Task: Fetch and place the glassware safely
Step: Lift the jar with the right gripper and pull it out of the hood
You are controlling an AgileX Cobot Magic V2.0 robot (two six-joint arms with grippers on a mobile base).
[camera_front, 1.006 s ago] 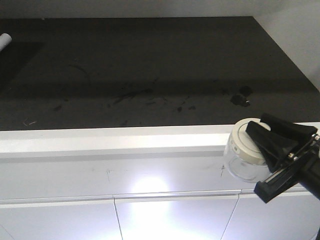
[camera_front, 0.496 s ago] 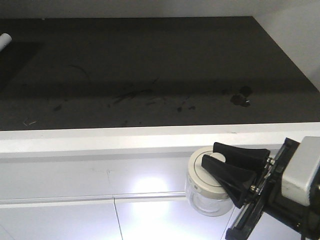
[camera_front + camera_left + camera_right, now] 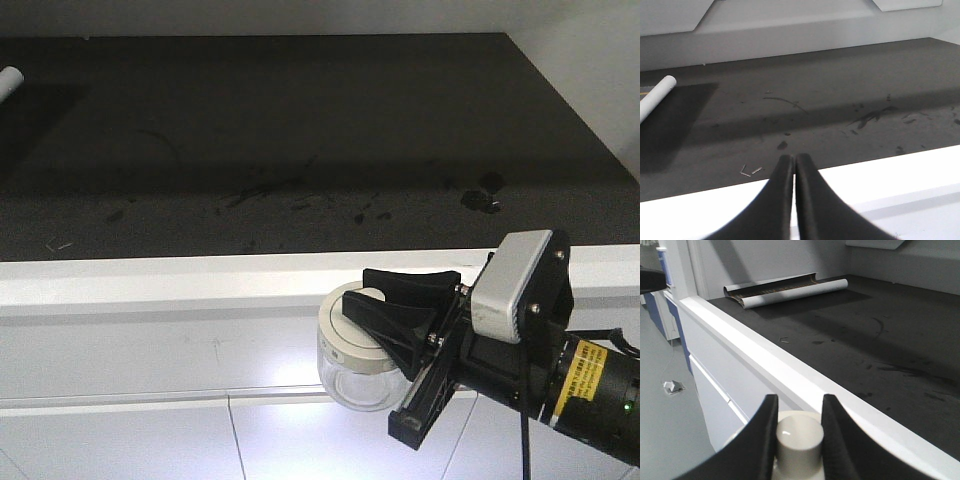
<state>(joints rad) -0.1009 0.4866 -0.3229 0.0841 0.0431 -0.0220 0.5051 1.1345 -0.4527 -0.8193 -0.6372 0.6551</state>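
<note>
Where the right tool [image 3: 360, 288] holds it, the jar [image 3: 362, 378] hangs in the air just in front of the table [image 3: 300, 130], level with the white front edge [image 3: 150, 280] and the drawer fronts [image 3: 120, 430] below it, resting on nothing. It is small and squat, with clear glass walls that show the white cabinet through them. Its round cream-white lid [image 3: 340, 335] carries a short cylindrical knob [image 3: 800, 437] at the centre. The jar sits roughly upright, perhaps tipped a little.

The right arm comes in from the lower right of the front view and reaches leftward, with its grey wrist camera [image 3: 510, 285] on top. Its two black fingers [image 3: 400, 320] lie across the lid. In the right wrist view they stand on either side of the knob, pressed against it, so the tool is clamped on the jar by its lid knob.

The left tool [image 3: 793, 159] is in front of the table's white edge, pointing across the dark, scuffed top. Its fingers are pressed together with nothing between them. A rolled white sheet [image 3: 655, 97] lies at the far left of the table, well apart from both tools.
</note>
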